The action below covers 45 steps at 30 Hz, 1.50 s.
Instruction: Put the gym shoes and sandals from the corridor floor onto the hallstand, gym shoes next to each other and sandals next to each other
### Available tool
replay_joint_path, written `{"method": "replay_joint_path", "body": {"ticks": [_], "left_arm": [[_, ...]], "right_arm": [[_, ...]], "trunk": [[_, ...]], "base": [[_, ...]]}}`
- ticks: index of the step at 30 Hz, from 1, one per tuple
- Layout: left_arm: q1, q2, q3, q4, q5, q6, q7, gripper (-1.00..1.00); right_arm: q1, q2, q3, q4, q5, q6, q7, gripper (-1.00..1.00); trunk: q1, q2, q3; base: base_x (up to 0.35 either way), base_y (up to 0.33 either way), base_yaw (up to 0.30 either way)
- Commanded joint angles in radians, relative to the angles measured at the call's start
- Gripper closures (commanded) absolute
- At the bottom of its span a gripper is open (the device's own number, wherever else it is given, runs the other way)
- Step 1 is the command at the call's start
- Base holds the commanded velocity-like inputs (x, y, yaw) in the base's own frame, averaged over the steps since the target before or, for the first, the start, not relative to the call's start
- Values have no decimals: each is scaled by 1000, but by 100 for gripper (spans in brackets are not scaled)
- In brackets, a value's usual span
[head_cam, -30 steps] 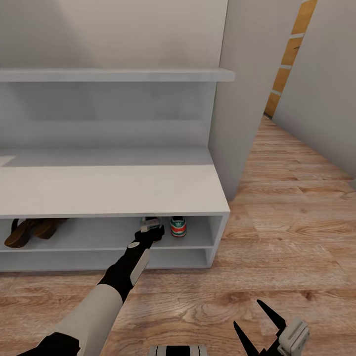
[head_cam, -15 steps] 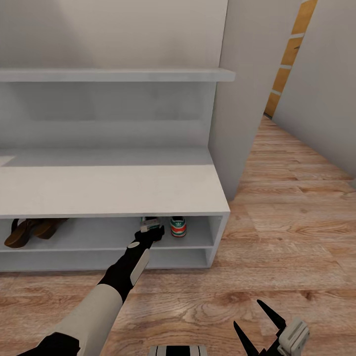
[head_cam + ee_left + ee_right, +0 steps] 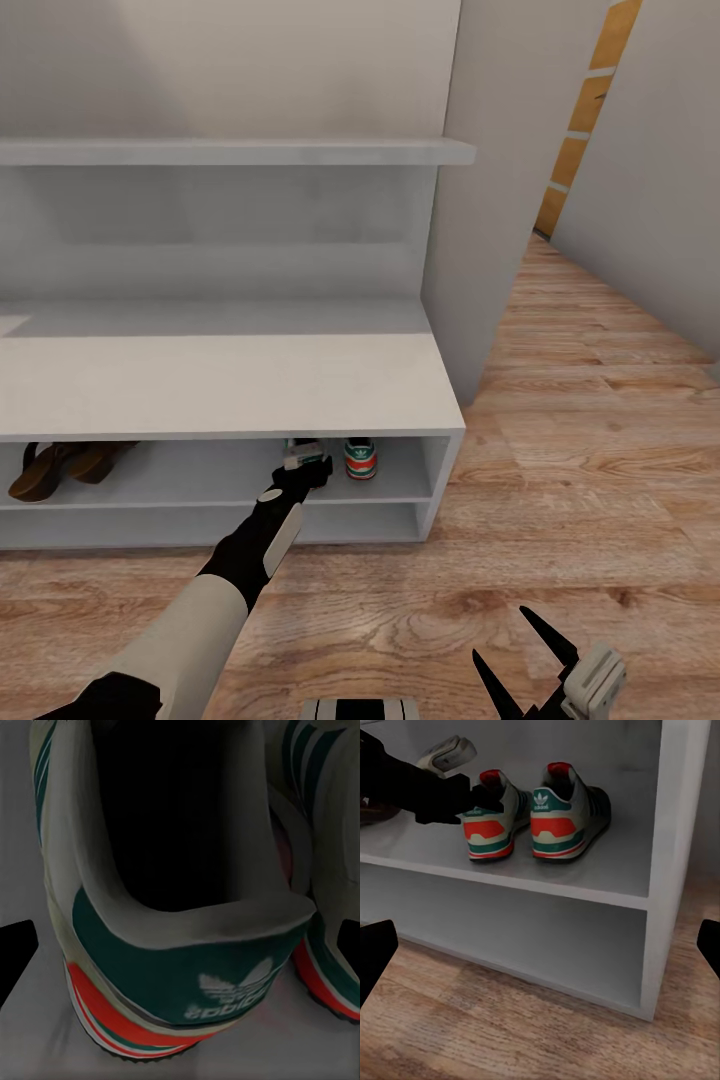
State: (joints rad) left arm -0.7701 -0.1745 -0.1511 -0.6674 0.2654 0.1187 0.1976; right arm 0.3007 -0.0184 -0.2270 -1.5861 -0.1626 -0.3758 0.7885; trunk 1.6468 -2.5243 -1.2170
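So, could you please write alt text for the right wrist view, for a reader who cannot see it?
Two gym shoes stand side by side, heels outward, on the upper tier of the white hallstand. The left gripper is at the heel of one shoe; wood floor lies below.

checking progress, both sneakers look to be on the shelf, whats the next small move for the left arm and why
Probably pull the left gripper straight back out of the rack. Both gym shoes stand side by side on the upper tier, the sandals sit together further along, so nothing seems left to place.

white gym shoes (image 3: pixel 536 814) with green, red-orange heels, white-grey hallstand (image 3: pixel 230 385), brown sandals (image 3: pixel 62 468)
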Motion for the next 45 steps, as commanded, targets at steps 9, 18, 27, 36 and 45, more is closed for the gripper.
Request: {"method": "replay_joint_path", "body": {"ticks": [9,18,27,36,45], "left_arm": [[0,0,-1,-1,0,0,0,-100],[0,0,0,-1,0,-1,0,-100],[0,0,0,0,0,-1,0,-100],[0,0,-1,-1,0,-1,0,-100],[0,0,-1,0,0,-1,-1,-100]], "right_arm": [[0,0,-1,0,0,0,0,-100],[0,0,0,0,0,0,0,-100],[0,0,0,0,0,0,0,-100],[0,0,-1,0,0,0,0,-100],[0,0,-1,0,0,0,0,-100]], "trunk": [[0,0,0],[0,0,0],[0,0,0],[0,0,0],[0,0,0]], "base": [[-22,0,0],[-182,0,0],[-108,0,0],[-34,0,0],[-10,0,0]]}}
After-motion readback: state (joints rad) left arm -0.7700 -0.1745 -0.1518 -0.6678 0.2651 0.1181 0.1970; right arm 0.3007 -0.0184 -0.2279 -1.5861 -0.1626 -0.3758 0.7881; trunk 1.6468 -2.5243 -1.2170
